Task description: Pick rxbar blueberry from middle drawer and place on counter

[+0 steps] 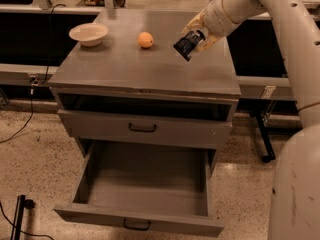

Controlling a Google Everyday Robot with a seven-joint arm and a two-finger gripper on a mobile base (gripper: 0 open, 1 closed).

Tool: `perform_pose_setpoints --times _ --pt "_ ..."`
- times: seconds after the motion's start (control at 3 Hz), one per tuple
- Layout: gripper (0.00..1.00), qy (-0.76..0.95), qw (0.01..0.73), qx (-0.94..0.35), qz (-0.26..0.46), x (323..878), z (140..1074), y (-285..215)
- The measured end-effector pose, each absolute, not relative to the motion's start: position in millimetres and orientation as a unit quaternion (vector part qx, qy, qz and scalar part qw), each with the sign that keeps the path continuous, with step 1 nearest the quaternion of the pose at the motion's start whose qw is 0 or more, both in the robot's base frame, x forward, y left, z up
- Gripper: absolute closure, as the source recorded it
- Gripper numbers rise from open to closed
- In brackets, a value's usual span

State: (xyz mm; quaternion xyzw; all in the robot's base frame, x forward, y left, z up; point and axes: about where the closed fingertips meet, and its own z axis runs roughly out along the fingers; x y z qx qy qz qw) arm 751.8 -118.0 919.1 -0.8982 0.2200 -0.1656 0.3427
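Status: pick half looks done, as I hold the rxbar blueberry (186,45) tilted in the opening gripper (196,38) above the counter's (125,69) right side, near the orange (145,39), middle drawer (145,184) open below; setting down and release are left, by my reckoning.

end effector (196,37) with rxbar blueberry (185,45) above counter (125,69), right of orange (145,39)
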Motion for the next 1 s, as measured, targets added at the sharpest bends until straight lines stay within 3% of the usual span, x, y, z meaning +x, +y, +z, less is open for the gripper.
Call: perform_pose_setpoints --times 0.33,0.67,1.0 --pt "0.13 0.220 0.343 -0.899 -0.164 752.9 916.1 -115.9" --pt "0.00 0.219 0.343 -0.899 -0.162 754.0 913.4 -113.2" --pt "0.00 0.219 0.343 -0.899 -0.162 754.0 913.4 -113.1"
